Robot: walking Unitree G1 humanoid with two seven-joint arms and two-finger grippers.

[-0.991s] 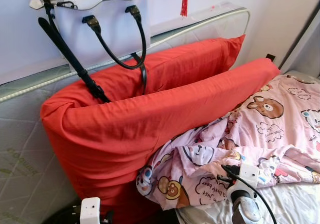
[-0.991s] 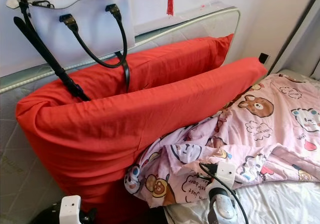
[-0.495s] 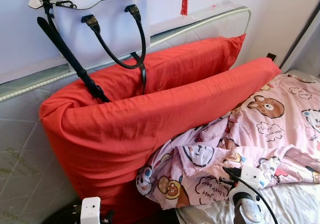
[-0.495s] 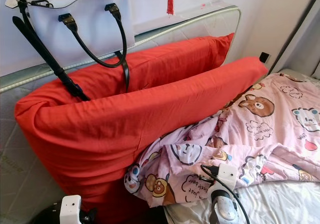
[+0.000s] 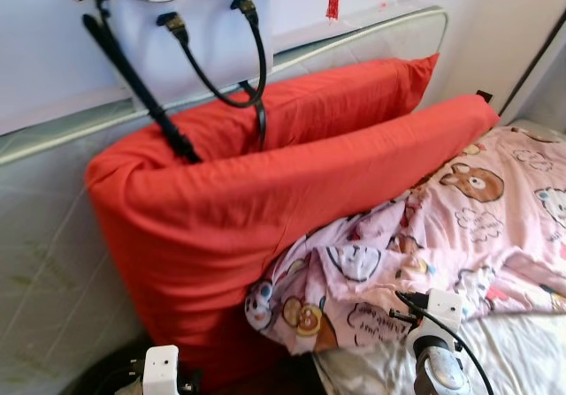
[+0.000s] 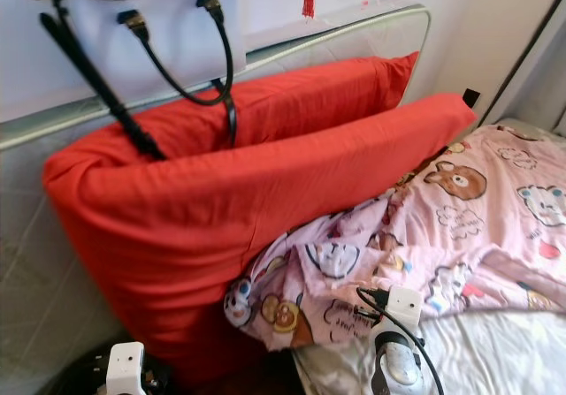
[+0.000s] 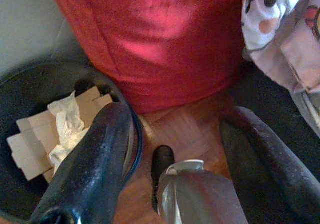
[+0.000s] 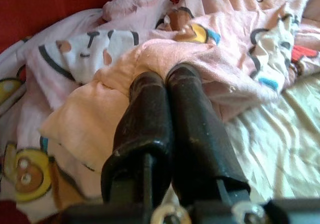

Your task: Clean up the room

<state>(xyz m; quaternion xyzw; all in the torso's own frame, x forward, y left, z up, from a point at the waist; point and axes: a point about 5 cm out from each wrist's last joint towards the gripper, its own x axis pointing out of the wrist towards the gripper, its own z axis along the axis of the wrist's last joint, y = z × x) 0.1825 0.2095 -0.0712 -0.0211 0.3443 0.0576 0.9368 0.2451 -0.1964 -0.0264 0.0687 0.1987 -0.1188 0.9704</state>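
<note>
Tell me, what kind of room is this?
Most likely a bedroom: a bed, an upright mattress against the wall, a folded red mattress leaning against it, and a rumpled pink cartoon-print blanket.

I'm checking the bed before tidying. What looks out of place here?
The pink cartoon blanket lies bunched against the folded red mattress rather than spread flat, baring the sheet. The right gripper, shut, touches its crumpled fold.

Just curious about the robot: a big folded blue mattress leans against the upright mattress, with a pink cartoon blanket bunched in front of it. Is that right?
Not quite. The folded mattress is red, not blue, as the left eye view shows. It does lean against the upright mattress, with the pink cartoon blanket bunched in front.
</note>
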